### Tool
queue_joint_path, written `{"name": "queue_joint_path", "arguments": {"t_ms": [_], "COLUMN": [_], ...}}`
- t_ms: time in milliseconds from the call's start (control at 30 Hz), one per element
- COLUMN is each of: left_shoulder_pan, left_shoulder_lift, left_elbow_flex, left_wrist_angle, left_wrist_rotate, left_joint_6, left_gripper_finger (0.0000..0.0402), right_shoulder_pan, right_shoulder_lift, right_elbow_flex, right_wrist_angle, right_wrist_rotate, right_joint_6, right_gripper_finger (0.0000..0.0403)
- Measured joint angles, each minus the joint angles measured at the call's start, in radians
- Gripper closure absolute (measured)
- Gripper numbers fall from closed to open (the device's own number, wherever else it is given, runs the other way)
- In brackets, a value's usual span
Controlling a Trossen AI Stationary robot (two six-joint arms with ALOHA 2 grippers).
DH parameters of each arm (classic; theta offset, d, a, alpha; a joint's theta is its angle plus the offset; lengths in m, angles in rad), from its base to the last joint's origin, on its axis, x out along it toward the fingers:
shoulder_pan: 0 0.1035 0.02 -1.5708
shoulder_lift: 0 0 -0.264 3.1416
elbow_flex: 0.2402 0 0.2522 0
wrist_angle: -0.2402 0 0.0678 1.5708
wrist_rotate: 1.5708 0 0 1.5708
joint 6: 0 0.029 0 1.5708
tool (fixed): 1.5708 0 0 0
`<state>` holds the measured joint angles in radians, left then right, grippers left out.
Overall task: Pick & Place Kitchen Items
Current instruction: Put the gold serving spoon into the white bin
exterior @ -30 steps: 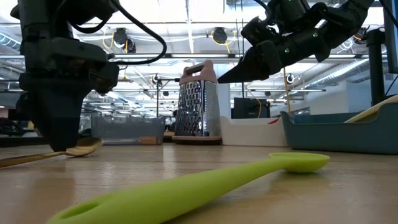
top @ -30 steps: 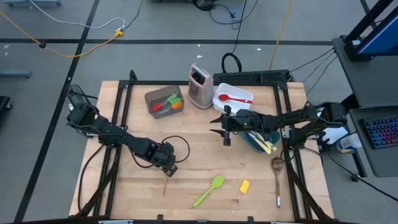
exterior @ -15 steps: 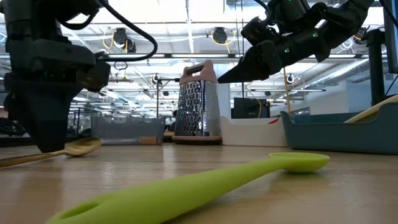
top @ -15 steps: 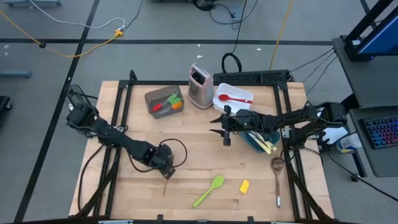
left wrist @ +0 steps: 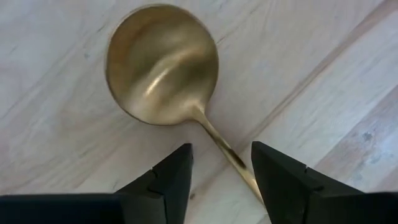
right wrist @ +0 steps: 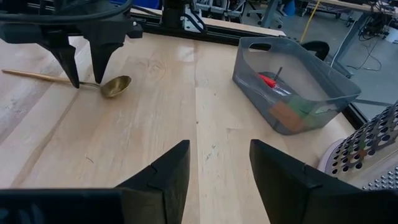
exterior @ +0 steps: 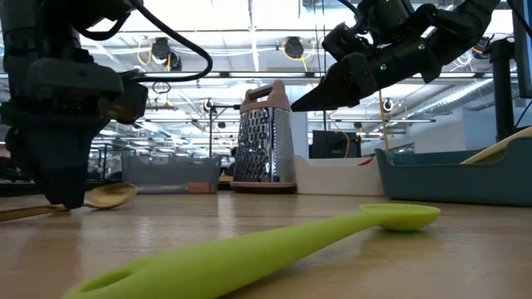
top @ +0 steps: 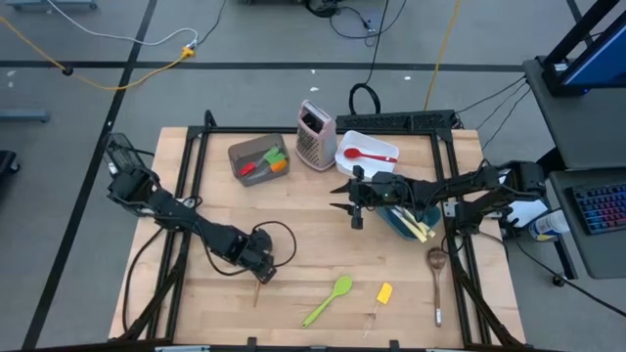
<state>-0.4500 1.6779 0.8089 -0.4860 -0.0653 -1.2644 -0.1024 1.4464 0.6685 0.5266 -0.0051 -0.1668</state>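
Note:
A gold spoon [left wrist: 161, 62] lies flat on the wooden table, bowl up. My left gripper [left wrist: 221, 149] points down over it, open. One finger stands on each side of the thin handle just behind the bowl [right wrist: 116, 86]; I cannot tell whether they touch it. In the high view this gripper [top: 260, 270] is left of the table's middle, toward the near edge. My right gripper [top: 342, 196] hangs open and level above the table's middle, next to the teal container [top: 406, 223], with nothing between its fingers.
A green spoon [top: 328, 300], a yellow spatula [top: 383, 293] and a wooden spoon [top: 436, 269] lie near the front edge. A grey container [top: 256, 161] with utensils, a grater [top: 315, 134] and a white container [top: 364, 154] with a red spoon stand at the back.
My left gripper has sunk toward the table and shifted a little toward the near edge. It has moved from beside the gold spoon's bowl to over the handle, staying open. The spoon has not moved.

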Motion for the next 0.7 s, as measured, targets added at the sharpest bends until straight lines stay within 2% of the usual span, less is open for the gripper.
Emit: {"name": "queue_joint_path", "arguments": {"t_ms": [267, 633, 700], "left_shoulder_pan": [-0.007, -0.006, -0.006], "left_shoulder_lift": [-0.002, 0.001, 0.001], "left_elbow_flex": [0.000, -0.005, -0.004], "left_wrist_angle": [-0.063, -0.094, -0.091], "left_wrist_rotate": [-0.079, -0.175, -0.190], "left_joint_6": [0.028, 0.055, 0.044], "left_gripper_finger": [0.0237, 0.0376, 0.0392], "right_shoulder_pan": [0.000, 0.000, 0.000], "right_shoulder_lift": [0.000, 0.000, 0.000], "right_elbow_flex": [0.000, 0.000, 0.000], "right_wrist_angle": [0.000, 0.000, 0.000], "right_wrist_rotate": [0.000, 0.000, 0.000], "right_joint_6": [-0.001, -0.001, -0.001], "right_gripper_finger": [0.0242, 0.0243, 0.0244]}}
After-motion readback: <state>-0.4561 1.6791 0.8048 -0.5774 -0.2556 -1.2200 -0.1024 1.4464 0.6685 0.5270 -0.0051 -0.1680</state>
